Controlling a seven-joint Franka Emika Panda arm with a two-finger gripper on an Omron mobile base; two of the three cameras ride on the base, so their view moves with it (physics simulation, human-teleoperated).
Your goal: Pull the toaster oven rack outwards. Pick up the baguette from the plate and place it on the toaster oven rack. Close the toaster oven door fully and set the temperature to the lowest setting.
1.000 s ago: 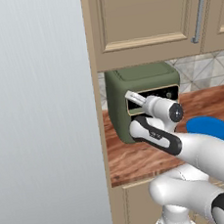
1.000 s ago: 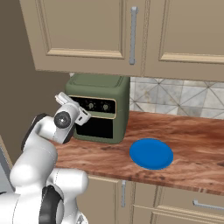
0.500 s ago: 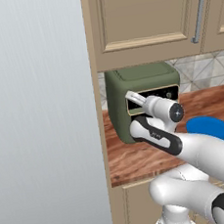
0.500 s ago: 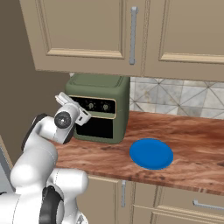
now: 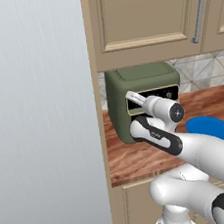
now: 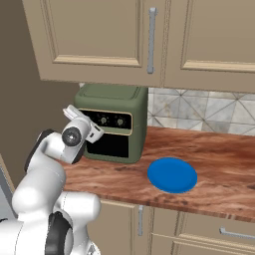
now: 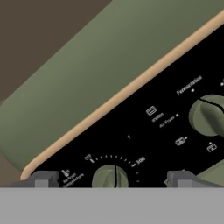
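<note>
The pincer [image 7: 113, 178] stands wide open, holding nothing, right at the black control strip of the toaster oven [image 6: 116, 102], its tips on either side of the leftmost knob [image 7: 110, 176]. The oven sits on the wooden bench [image 6: 209, 164] with its door [image 6: 110, 146] shut. The blue plate [image 6: 172, 175] lies bare beside it.

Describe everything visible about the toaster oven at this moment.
The toaster oven is a boxy olive-green appliance standing upright on the wooden counter, below the wall cabinets and left of the blue plate. A cream-trimmed black control strip carries round knobs; the hand view shows a dial scale. Its dark-windowed door looks shut. The gripper, jaws open, frames the nearest knob.
</note>
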